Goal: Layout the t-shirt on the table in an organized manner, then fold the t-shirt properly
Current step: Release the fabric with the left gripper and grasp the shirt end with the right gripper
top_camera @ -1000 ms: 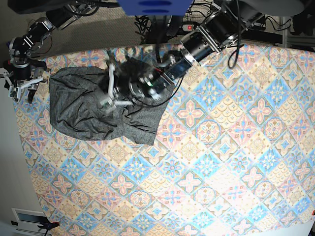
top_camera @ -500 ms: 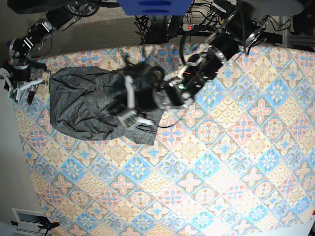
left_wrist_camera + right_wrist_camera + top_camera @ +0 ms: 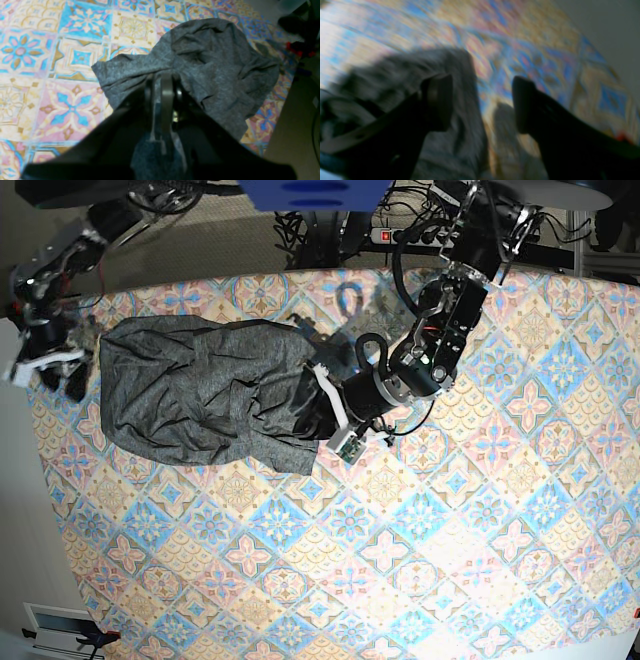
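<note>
Over the floral table [image 3: 420,560], the left pincer [image 3: 335,425] is shut above the t-shirt [image 3: 190,395]; it moves toward three o'clock, raised and empty. The right pincer [image 3: 481,102], blurred, seems open.

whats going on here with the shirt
A two-armed robot is spreading a grey t-shirt on the patterned table. The left pincer is shut and empty over one end of the shirt. The right pincer is open at the shirt's other end, holding nothing. The shirt is wrinkled, not folded.
</note>
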Controlling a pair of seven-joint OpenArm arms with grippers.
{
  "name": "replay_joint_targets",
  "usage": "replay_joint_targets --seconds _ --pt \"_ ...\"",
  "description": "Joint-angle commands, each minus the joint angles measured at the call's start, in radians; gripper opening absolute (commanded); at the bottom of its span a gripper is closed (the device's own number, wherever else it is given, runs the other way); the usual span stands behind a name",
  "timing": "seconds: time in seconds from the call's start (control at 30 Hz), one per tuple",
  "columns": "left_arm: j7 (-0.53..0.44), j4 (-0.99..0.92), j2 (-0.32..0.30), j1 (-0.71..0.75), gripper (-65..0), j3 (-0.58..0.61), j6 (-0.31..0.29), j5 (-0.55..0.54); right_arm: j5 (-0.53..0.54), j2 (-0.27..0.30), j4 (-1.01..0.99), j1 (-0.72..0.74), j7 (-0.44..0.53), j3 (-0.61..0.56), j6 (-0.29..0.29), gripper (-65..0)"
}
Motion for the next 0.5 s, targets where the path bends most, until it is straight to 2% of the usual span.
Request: replay_joint_targets --seconds 0.0,0.4,0.47 --pt "-0.023 0.02 0.002 -0.016 -61.9 -0.003 -0.002 -0.011 0.021 0.021 0.003 -0.011 0.01 0.011 0.002 -26.5" --pt "-0.023 0.02 0.002 -0.016 -61.9 -0.005 -0.002 -0.007 0.03 0.017 -0.126 -0.033 0.007 0.006 0.002 -25.6" --pt "-0.023 0.02 0.002 -0.017 -61.9 -0.006 -0.002 -0.007 0.03 0.017 -0.149 -0.036 0.005 -0.025 0.002 -25.6"
